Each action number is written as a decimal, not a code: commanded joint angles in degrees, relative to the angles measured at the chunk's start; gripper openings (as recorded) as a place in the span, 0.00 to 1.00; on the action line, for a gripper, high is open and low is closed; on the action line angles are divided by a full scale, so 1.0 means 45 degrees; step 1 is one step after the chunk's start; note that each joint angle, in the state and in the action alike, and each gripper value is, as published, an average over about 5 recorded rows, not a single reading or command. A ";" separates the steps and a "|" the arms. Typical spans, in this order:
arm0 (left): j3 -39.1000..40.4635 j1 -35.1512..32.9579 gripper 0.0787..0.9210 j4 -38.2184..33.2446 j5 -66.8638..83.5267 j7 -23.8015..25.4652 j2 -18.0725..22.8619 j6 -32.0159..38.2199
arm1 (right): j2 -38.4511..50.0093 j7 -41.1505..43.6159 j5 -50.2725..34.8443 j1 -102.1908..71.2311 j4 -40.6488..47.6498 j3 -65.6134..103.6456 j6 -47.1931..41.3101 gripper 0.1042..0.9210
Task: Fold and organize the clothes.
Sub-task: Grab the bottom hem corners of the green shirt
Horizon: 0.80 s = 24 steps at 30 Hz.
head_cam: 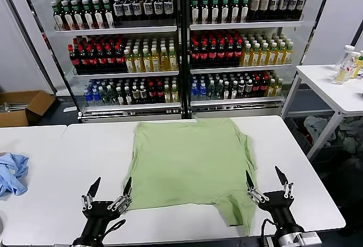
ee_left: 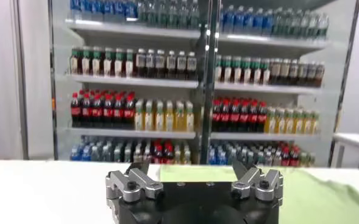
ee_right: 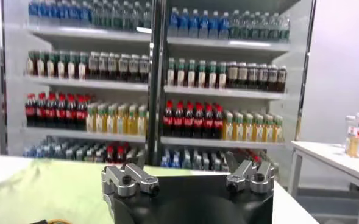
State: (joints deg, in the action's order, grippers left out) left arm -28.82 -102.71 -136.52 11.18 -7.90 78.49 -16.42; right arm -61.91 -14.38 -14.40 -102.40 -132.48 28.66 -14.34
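Observation:
The light green shirt (head_cam: 190, 159) lies spread flat, plain side up, on the white table (head_cam: 74, 162); one sleeve hangs toward the front edge at the right (head_cam: 238, 213). My left gripper (head_cam: 111, 188) hovers open at the near left, just outside the shirt's lower left corner, with nothing between its fingers. Over the near right, my right gripper (head_cam: 266, 180) stands open and empty beside the lower right sleeve. The left wrist view shows the open left gripper (ee_left: 191, 170) with the shirt (ee_left: 313, 195) ahead; the right wrist view shows the right gripper (ee_right: 190, 170) open and the shirt (ee_right: 45, 189) alongside.
A light blue garment (head_cam: 12, 173) lies bunched at the table's far left edge. Drink shelves (head_cam: 176, 42) full of bottles stand behind the table. A second white table (head_cam: 334, 88) with bottles is at the right, a cardboard box (head_cam: 22, 108) on the floor at the left.

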 commanded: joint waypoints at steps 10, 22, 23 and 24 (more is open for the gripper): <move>0.0364 0.1984 0.88 0.3245 -0.0211 -0.0902 -0.0292 -0.2595 | -0.0273 -0.0054 0.0449 -0.0704 0.0379 -0.0927 -0.2158 0.88; 0.0572 0.2371 0.88 0.4041 -0.0166 -0.0720 -0.0363 -0.3289 | -0.0597 -0.0095 0.0190 -0.0103 0.1171 -0.1614 -0.2390 0.88; 0.0570 0.2396 0.88 0.4098 -0.0156 -0.0718 -0.0375 -0.3323 | -0.0614 -0.0094 0.0154 -0.0053 0.1206 -0.1642 -0.2412 0.88; 0.0568 0.2417 0.88 0.4147 -0.0137 -0.0717 -0.0391 -0.3352 | -0.0630 -0.0089 0.0113 -0.0010 0.1238 -0.1667 -0.2428 0.88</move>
State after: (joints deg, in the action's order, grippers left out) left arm -26.46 -93.35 -121.58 10.46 -10.82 77.03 -28.71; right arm -64.59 -14.72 -13.88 -103.11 -128.09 22.34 -24.01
